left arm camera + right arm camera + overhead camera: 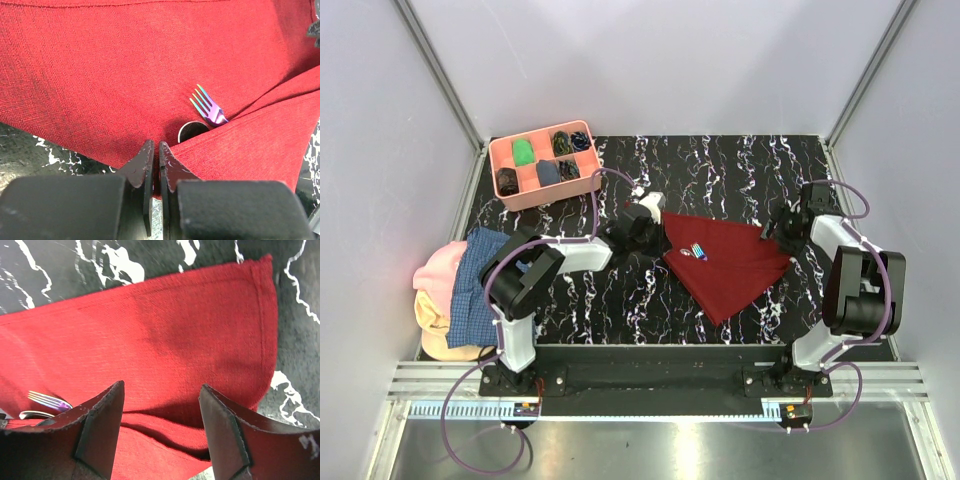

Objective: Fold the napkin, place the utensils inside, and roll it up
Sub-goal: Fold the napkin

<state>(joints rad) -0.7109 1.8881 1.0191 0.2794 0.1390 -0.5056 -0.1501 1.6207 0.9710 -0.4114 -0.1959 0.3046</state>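
The dark red napkin (pixel 730 262) lies on the black marble table, folded into a triangle with a flap laid over part of it. A teal-purple fork (pixel 208 106) and a silvery spoon bowl (pixel 192 131) stick out from under that flap; the rest of the utensils (pixel 699 251) is hidden. My left gripper (pixel 154 146) sits at the napkin's left edge (pixel 655 235), jaws closed with red cloth pinched between them. My right gripper (pixel 162 387) is open and empty, low over the napkin's right corner (pixel 782 232). The napkin (pixel 165 325) and fork (pixel 47 400) also show in the right wrist view.
A pink compartment tray (pixel 556 195) with small rolled items stands at the back left. A blue checked cloth (pixel 480 270), a pink cloth (pixel 438 265) and a tan cloth (pixel 440 325) are piled at the left table edge. Grey walls close in the table.
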